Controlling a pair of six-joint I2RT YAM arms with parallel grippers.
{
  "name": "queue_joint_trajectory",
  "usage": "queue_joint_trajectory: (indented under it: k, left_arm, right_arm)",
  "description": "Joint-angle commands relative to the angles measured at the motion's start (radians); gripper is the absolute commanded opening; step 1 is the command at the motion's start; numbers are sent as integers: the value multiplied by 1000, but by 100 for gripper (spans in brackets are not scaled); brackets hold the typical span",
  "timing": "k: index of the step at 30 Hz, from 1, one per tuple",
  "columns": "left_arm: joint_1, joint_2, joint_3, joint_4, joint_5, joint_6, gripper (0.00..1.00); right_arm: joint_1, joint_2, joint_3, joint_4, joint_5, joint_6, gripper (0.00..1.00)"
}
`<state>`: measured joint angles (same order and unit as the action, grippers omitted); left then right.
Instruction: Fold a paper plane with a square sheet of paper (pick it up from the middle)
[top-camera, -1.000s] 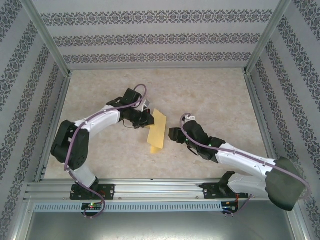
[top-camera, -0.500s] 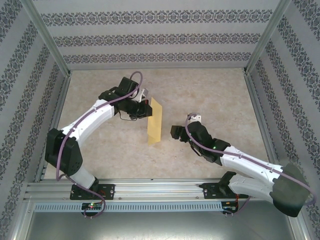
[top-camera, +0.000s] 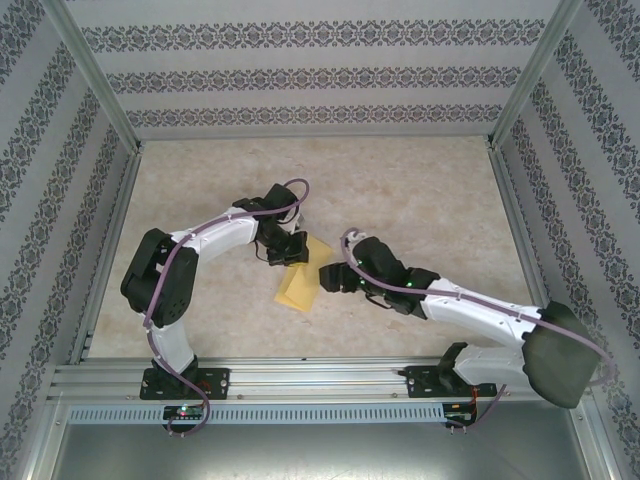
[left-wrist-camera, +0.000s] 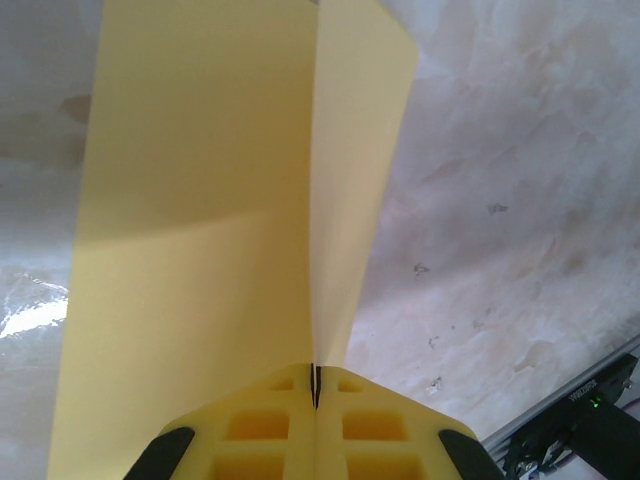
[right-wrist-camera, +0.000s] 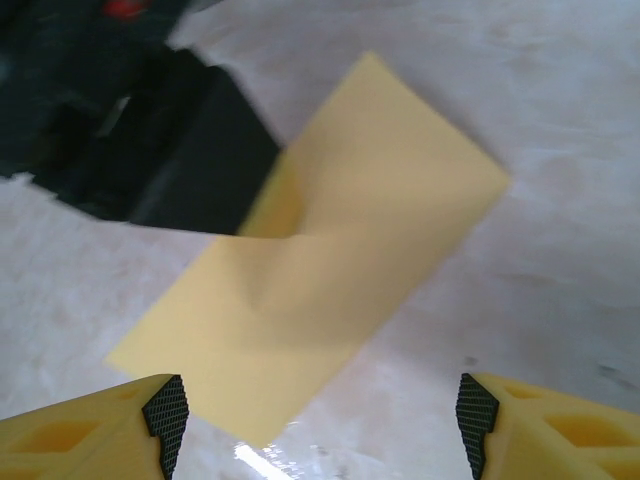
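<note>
Left gripper (top-camera: 293, 250): I've got it clenched on the fold's middle.
Right gripper (top-camera: 328, 277): released, holding nothing, just right of the paper.
Square sheet of paper (top-camera: 300, 280): folded double, mid-desk (top-camera: 420, 190), between my grippers.

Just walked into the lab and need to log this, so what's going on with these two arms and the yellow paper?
The left arm's tool is shut on the yellow sheet of paper, which looks doubled over into a rectangle over the table. The right arm's tool is open, facing the sheet from the right and apart from it. No plane shape yet; the folding looks to be at an early stage.
</note>
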<state>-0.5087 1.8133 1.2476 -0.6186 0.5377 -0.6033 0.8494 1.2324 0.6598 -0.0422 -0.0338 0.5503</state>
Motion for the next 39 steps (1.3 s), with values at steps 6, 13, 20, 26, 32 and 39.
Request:
queue_joint_trajectory:
  k: [6,13,20,26,32,39]
  left_arm:
    - [-2,-11,-20,48,-25,-68,0]
    - [-2,-34,-34,79,10,-85,6]
    - [-2,-59,-57,120,58,-93,20]
    - [-3,-63,-66,155,105,-107,25]
    - [-2,-65,-68,158,108,-109,25]
    - [-2,-74,-70,155,106,-109,25]
  right_arm:
    - [244,174,168,-52,223,-69,75]
    - [396,341,339,-264,533,-86,78]
    - [427,416,389,-301,572,-57,77]
    - [433,427,382,-292,559,-47,74]
    - [439,463,397,-287,533,-41,74]
    - [432,470,389,-293,565,-9,52]
